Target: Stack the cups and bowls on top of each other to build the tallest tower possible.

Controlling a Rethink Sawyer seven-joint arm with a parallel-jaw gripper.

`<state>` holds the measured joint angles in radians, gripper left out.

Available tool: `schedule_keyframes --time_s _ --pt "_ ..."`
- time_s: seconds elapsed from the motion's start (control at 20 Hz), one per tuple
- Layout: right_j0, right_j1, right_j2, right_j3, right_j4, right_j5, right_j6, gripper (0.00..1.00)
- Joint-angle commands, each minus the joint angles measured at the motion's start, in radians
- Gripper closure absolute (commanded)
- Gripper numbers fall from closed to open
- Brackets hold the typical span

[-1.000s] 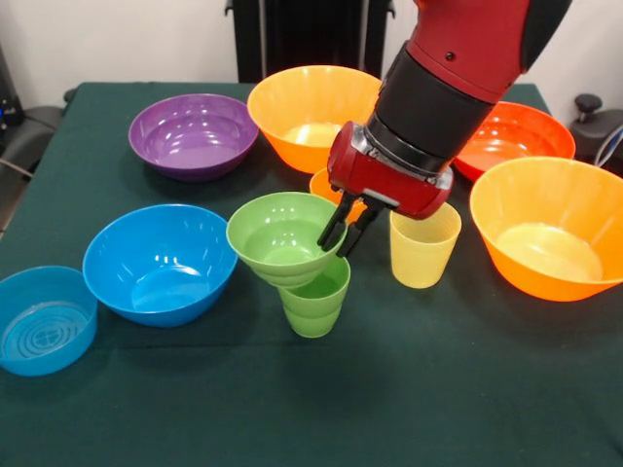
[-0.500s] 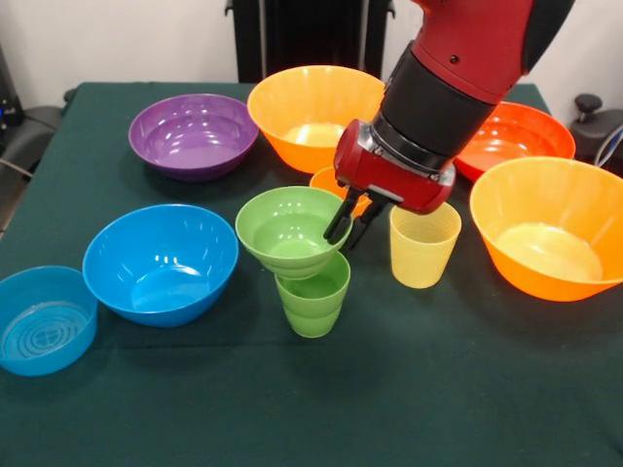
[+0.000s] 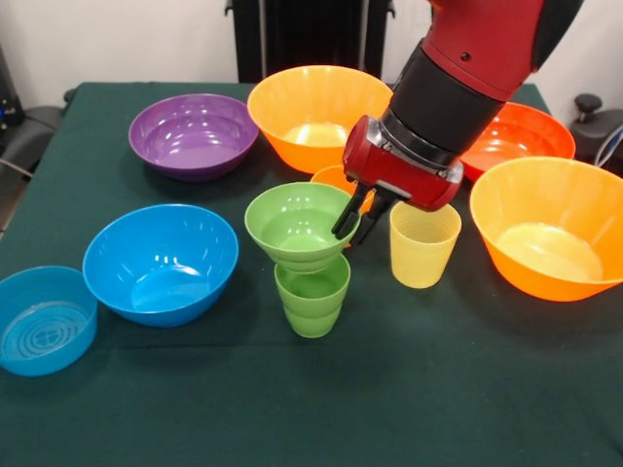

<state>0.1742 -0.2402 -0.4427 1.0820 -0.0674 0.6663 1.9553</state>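
Note:
A small green bowl is held roughly level in the air, above and behind the green ribbed cup near the table's middle. My gripper is shut on the green bowl's right rim, one finger inside and one outside. Just right of it stands the pale yellow cup. The orange cup shows only as a rim behind the green bowl and my gripper.
Around the green bowl and cup lie a medium blue bowl, a small translucent blue bowl at the left edge, a purple bowl, a big orange bowl behind, a red-orange bowl and another big orange bowl at right.
My gripper has carried the green bowl right and slightly up. The bowl went from tilted off the green cup's left side to hanging level above and behind the cup.

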Motion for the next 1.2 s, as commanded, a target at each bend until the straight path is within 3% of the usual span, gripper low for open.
schedule_keyframes --time_s 0.05,1.2 --pt "0.011 -0.012 0.067 0.092 0.016 -0.049 0.183 1.00" --pt "-0.070 0.006 0.112 0.027 0.008 -0.034 0.091 1.00"
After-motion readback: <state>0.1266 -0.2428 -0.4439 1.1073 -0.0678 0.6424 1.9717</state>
